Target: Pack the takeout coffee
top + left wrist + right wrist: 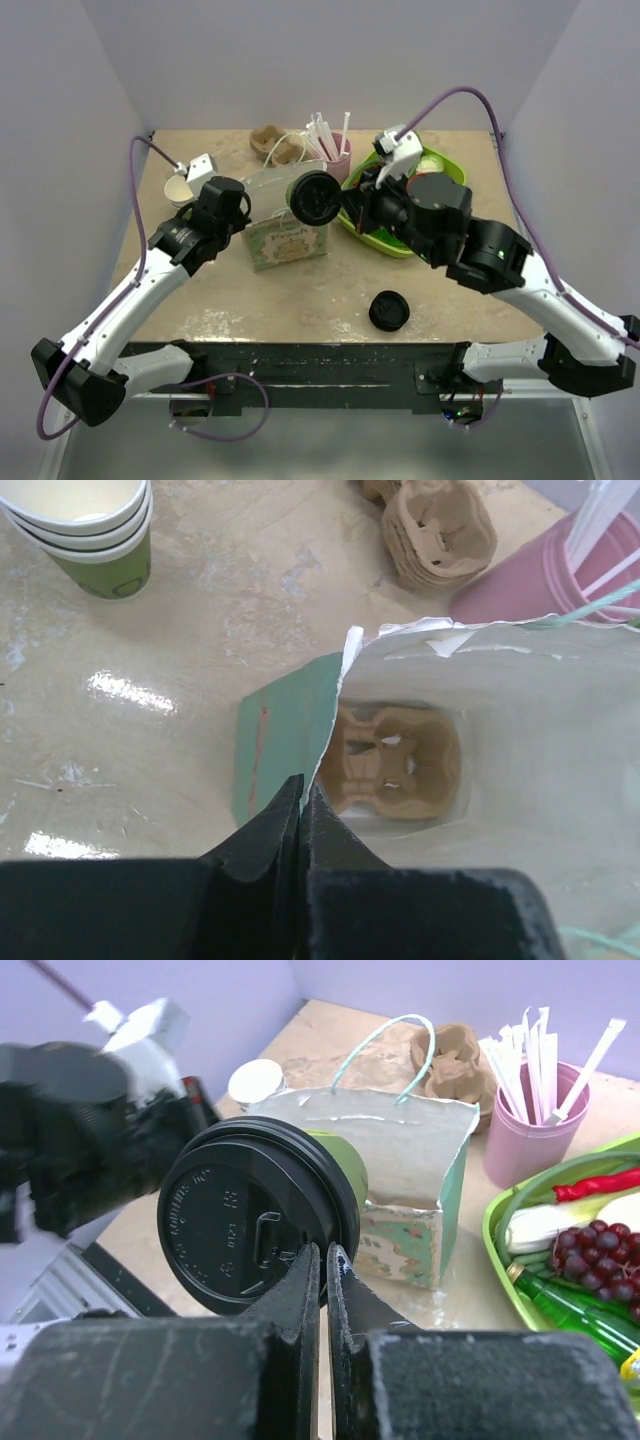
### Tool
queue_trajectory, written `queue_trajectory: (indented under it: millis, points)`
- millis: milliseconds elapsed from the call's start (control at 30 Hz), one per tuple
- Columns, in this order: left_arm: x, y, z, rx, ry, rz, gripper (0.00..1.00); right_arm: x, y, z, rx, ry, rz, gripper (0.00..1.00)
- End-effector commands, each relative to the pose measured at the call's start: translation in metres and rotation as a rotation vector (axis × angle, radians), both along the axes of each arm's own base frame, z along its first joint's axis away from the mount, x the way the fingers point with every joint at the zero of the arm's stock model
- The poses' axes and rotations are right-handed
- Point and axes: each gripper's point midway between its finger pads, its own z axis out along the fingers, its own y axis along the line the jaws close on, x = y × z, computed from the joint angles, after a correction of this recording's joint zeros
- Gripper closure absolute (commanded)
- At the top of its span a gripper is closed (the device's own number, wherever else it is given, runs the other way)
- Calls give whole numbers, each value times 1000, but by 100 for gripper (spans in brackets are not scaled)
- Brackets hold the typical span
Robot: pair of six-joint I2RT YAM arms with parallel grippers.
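Beige and mottled, the bench point(330, 290) in the overhead view carries a teal-sided paper bag point(288, 243) with a printed front at its middle. The right end effector point(343, 200) holds the takeout coffee point(316, 198), a small green-sided paper cup with a round black plastic lid, tipped on its side just over the bag's open mouth. The left end effector point(245, 213) sits at the bag's left rim. A low stack of black lids point(388, 311) lies nearer the arms. From the left wrist, the fingers are pressed together on the bag's jagged upper edge, and a brown moulded cardboard cup carrier point(395, 760) lies at the bag's bottom. From the right wrist, the fingers are clamped on the lid's rim, the lid faces the camera, and the bag stands just behind.
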Motion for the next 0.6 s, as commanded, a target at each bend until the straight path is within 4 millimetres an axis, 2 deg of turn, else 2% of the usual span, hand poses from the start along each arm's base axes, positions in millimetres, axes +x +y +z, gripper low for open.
queue_trajectory:
  millis: [0,133,267,333,400,433,567]
  points:
    - [-12,0,22,-65,-64,-35,100,28,16,-5,-55,24,28,100]
    - [-26,-1,25,-93,-88,-87,100,39,27,-16,-71,45,44,100]
    - [-33,-9,11,-103,-52,-149,100,46,31,-9,-48,38,38,100]
    - [-38,-11,5,-110,-25,-164,100,46,36,-15,-61,57,57,100]
    - [-42,-15,0,-122,-9,-187,100,43,39,-24,-79,81,75,100]
    - [-45,-16,2,-127,-18,-206,100,41,39,-35,-100,99,87,100]
    - [-52,-26,0,-148,-29,-291,100,40,33,-61,-135,160,64,100]
